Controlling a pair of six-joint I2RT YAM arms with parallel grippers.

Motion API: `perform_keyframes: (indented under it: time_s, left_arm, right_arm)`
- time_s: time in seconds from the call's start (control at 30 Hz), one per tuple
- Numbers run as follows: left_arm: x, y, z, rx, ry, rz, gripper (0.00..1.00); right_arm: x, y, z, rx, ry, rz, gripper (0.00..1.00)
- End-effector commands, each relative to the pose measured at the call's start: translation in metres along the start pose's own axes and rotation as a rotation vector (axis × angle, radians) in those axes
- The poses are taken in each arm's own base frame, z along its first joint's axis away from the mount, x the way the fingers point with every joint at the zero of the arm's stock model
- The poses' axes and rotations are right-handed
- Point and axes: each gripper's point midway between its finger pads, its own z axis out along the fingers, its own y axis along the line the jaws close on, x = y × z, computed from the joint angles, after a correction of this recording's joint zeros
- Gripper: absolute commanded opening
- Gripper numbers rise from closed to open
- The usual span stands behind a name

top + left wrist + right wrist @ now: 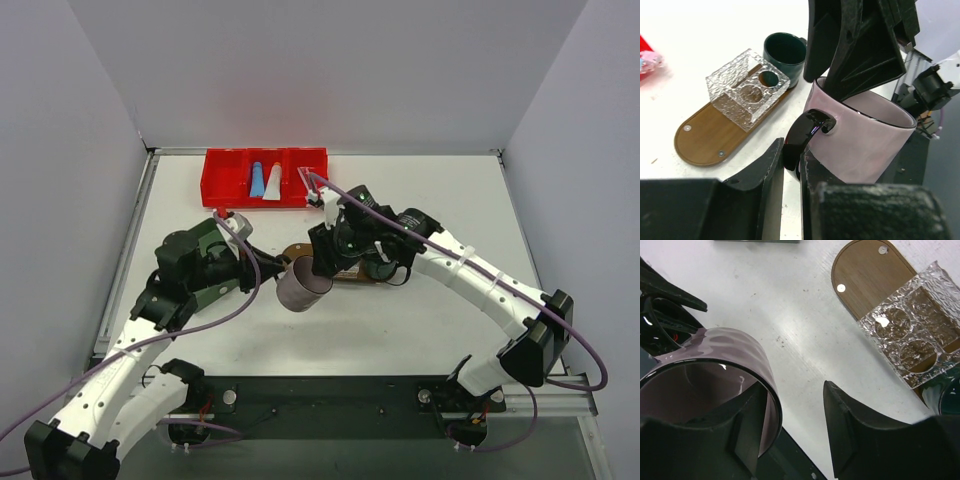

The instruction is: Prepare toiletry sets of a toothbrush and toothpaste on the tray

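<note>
The blue toothpaste tube (257, 179) and the white one (272, 182) lie in the middle compartment of a red bin (222, 177). Pinkish toothbrushes (305, 176) lie in its right compartment. The brown oval tray (700, 137) carries a clear textured two-hole holder (747, 89); both also show in the right wrist view, the tray (865, 277) under the holder (912, 342). My left gripper (792, 150) is shut on the black handle of a pink mug (860, 145), held tilted above the table. My right gripper (794, 390) is open and straddles the mug's rim (715, 357), one finger inside.
A dark green cup (785, 52) stands at the tray's far end, beside the holder. In the top view the right gripper (322, 262) and the mug (302, 285) cover most of the tray. The red bin sits at the table's back edge.
</note>
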Motion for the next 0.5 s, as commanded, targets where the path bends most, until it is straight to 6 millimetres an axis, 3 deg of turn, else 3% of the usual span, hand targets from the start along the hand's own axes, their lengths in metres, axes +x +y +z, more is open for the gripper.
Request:
perform_keyframes:
  time_s: [0.0, 0.1, 0.3, 0.47]
  left_arm:
    - [-0.016, 0.002, -0.008, -0.053, -0.044, 0.079, 0.0]
    - [-0.017, 0.007, -0.01, -0.09, -0.049, 0.097, 0.0]
    - [-0.02, 0.025, -0.017, -0.22, -0.064, 0.115, 0.0]
    - [-0.02, 0.027, -0.019, -0.249, -0.072, 0.123, 0.0]
  right_arm:
    - [-0.027, -0.03, -0.022, 0.14, -0.109, 0.058, 0.44]
    - [-0.036, -0.034, -0.038, 0.173, -0.162, 0.045, 0.47]
    - [-0.059, -0.018, -0.059, 0.187, -0.285, 0.016, 0.5]
    - [-0.072, 0.011, -0.042, 0.194, -0.285, -0.048, 0.51]
